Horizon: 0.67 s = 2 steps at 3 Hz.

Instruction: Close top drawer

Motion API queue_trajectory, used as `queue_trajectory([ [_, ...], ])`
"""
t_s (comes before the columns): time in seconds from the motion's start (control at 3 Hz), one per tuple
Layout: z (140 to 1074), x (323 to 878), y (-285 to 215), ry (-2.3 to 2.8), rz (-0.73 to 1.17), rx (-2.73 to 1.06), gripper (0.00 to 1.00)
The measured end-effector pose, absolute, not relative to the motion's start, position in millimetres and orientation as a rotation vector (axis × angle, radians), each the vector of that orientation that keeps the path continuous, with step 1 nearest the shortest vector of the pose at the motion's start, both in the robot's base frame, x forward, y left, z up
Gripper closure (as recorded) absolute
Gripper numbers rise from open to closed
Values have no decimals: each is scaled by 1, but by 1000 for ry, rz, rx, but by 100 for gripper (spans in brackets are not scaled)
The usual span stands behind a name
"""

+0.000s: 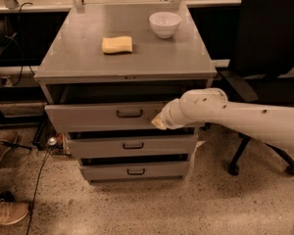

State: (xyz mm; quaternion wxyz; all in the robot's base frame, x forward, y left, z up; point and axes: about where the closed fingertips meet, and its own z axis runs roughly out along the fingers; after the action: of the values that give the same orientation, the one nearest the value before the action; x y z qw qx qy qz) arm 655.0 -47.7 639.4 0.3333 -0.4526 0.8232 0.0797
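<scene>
The top drawer (88,117) of a grey metal cabinet (137,65) stands partly pulled out, with a dark gap above its front panel. A small dark loop handle (130,113) sits at the middle of the panel. My white arm reaches in from the right. My gripper (159,123) rests against the drawer's front panel, just right of the handle.
A yellow sponge (117,44) and a white bowl (165,23) sit on the cabinet top. Two narrower drawers (132,145) lie below, both slightly out. A black office chair (269,38) stands close on the right. A person's shoe (7,212) and a cable lie on the floor at left.
</scene>
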Motion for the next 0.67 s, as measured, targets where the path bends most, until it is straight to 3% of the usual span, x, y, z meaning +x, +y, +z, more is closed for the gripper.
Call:
queue_trajectory([
  [0.67,626,656,-71,2188,211,-1134,100],
])
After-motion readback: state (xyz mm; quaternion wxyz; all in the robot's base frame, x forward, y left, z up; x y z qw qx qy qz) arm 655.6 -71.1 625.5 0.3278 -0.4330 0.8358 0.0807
